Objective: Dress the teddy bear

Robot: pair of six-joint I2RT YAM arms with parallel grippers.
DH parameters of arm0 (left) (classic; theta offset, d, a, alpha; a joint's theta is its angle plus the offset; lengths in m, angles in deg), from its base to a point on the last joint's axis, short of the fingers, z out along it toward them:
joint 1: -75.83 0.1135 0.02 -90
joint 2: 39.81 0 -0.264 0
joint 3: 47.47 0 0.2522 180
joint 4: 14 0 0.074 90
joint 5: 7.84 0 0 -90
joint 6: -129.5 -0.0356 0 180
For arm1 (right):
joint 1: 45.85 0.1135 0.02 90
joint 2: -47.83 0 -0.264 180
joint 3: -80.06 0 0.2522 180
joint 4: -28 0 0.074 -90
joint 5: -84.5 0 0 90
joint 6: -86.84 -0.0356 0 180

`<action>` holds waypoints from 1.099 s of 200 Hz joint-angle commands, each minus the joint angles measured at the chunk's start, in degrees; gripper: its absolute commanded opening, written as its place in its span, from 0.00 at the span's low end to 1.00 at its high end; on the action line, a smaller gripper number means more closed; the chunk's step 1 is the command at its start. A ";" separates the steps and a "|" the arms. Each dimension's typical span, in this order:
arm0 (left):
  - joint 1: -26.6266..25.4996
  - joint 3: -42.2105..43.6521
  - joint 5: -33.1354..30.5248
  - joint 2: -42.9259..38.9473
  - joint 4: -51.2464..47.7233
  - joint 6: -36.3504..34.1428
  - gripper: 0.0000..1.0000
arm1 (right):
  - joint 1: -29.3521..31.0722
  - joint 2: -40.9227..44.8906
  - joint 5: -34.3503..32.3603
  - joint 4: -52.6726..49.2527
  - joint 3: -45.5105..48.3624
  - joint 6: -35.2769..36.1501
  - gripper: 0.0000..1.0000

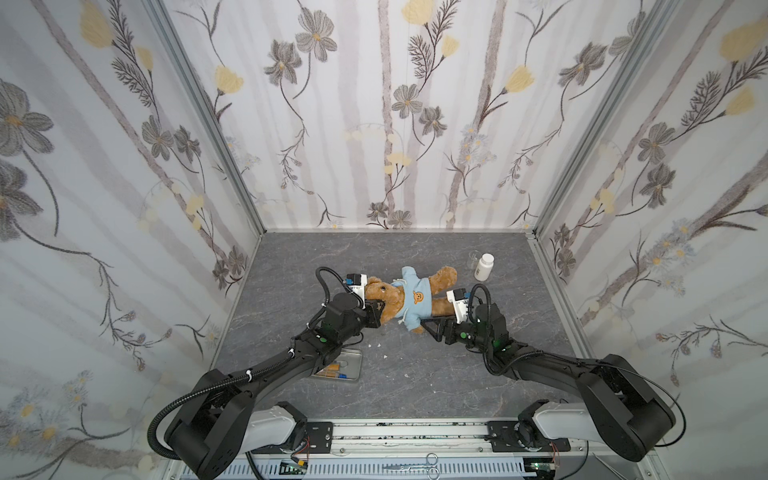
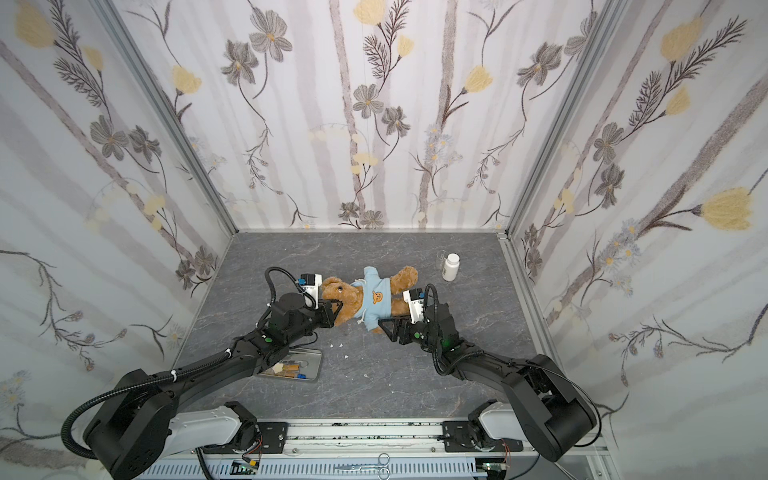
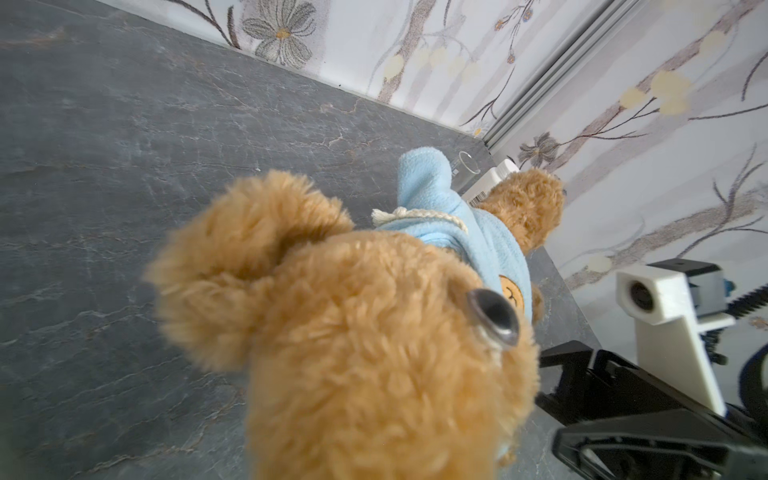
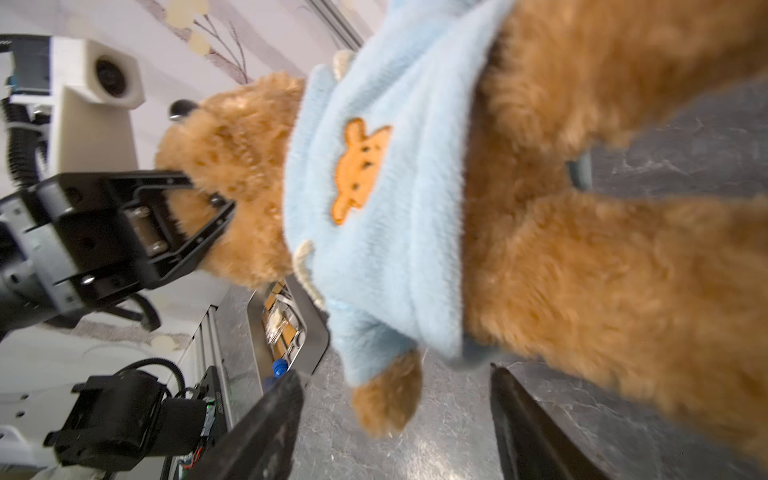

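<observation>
Closest in, the right gripper [image 4: 390,372] stood with its black fingers spread wide and nothing pinched between them; a paw of the teddy bear [image 4: 602,291] showed in the gap beyond, touching neither finger. In both top views that gripper sat low at the hem of the light blue shirt [image 1: 415,307], just beside the bear's nearer leg. Across from it, the left gripper [image 4: 212,193] was clamped tight on the fur at the side of the bear's head. The bear lay face up near the middle of the grey table [image 1: 415,386], head toward the left arm and legs toward the right arm. The shirt was pulled over its chest, with an orange bear emblem [image 1: 419,296] showing. Farther out, a white bottle [image 1: 483,267] stood beside a clear beaker [image 1: 473,257] at the back right, and a metal tray [image 1: 353,359] lay partly under the left arm.
</observation>
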 commanded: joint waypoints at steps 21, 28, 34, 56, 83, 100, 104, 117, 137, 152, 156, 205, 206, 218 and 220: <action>1.12 -2.32 -3.45 -0.23 2.40 -11.00 0.00 | -0.94 11.62 -1.58 -15.22 -2.99 12.59 0.74; 1.14 -2.45 -2.99 -0.46 2.78 -13.52 0.00 | -0.96 13.27 -4.33 -18.56 -4.62 14.05 0.74; 1.15 -2.36 -2.28 -0.74 3.25 -15.90 0.00 | -1.03 14.39 -5.86 -20.99 -6.10 15.42 0.74; 1.17 -1.08 -0.60 -2.68 5.62 -24.81 0.00 | -1.25 16.25 -12.40 -29.44 -12.95 20.82 0.74; 1.10 2.12 2.36 -7.46 9.54 -33.19 0.00 | -3.24 16.72 -16.00 -33.22 -19.27 25.72 0.77; 1.05 3.84 6.87 -11.05 9.67 -41.36 0.00 | -6.11 14.72 -13.20 -35.31 -23.91 27.30 0.79; 1.04 4.20 7.62 -12.02 9.67 -42.91 0.00 | -6.79 14.11 -11.93 -35.87 -24.78 27.53 0.79; 1.10 4.88 8.94 -14.74 9.67 -47.01 0.00 | -9.08 12.30 -5.03 -36.44 -26.56 28.38 0.80; 1.10 5.64 13.07 -17.58 9.67 -52.10 0.00 | -9.56 9.75 5.17 -36.26 -27.67 31.80 0.81; 1.11 6.04 17.05 -18.61 9.83 -53.75 0.00 | -9.63 8.15 11.42 -35.42 -27.88 33.41 0.82; 1.15 6.01 17.70 -18.65 9.91 -53.69 0.00 | -9.68 7.64 12.54 -35.27 -27.94 33.68 0.83; 1.17 7.30 20.36 -19.20 14.10 -48.41 0.00 | -9.34 6.10 21.40 -27.13 -21.97 34.32 0.86; 1.17 7.29 20.24 -19.22 14.17 -48.26 0.00 | -9.32 6.16 21.47 -26.86 -21.81 34.30 0.86; 1.18 7.40 18.93 -19.06 15.19 -45.95 0.00 | -9.27 7.00 22.45 -23.53 -17.90 33.18 0.85; 1.19 7.39 18.84 -19.02 15.26 -45.68 0.00 | -9.22 7.20 22.62 -22.89 -17.34 32.96 0.85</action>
